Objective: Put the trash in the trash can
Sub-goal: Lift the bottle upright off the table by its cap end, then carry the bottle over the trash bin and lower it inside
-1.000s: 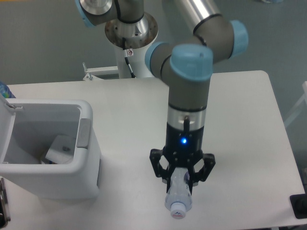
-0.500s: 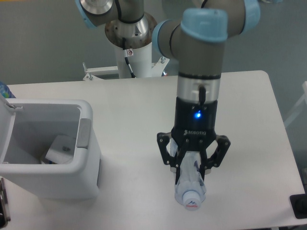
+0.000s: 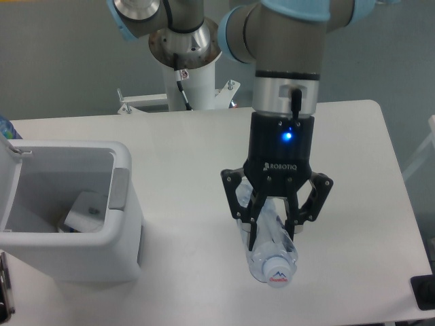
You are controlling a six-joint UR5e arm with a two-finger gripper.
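Far left: trash can point(image 3: 121, 224) sitting on the white table point(image 3: 177, 149), lid point(image 3: 8, 178) hinged back at the left edge and standing open; grey tab point(image 3: 119, 188) showing on the right-hand wall; white carton point(image 3: 85, 212) lying tilted at the bottom of the bin, dark print just visible on its face; a sliver of something blue poking out beyond the lid at the frame edge, too little showing to name.

Centre background: arm's pale base column point(image 3: 185, 81) standing behind the far table edge, a cable running down it; grey floor lying beyond.

Centre right: arm reaching down over the table, well apart from the bin; black wrist section glowing with a small blue light point(image 3: 288, 135); gripper point(image 3: 273, 233) pointing downward, its black fingers point(image 3: 255, 231) closing in against the two sides of the clear bottle point(image 3: 272, 255); bottle hanging cap-first toward the camera, white cap point(image 3: 279, 274) with a red and blue mark facing up at the lens; bottle body running back between the fingers; the bottle is hanging well clear of the table.

Far right: a dark object point(image 3: 423, 293) sitting at the table's lower right corner, cut off by the frame.
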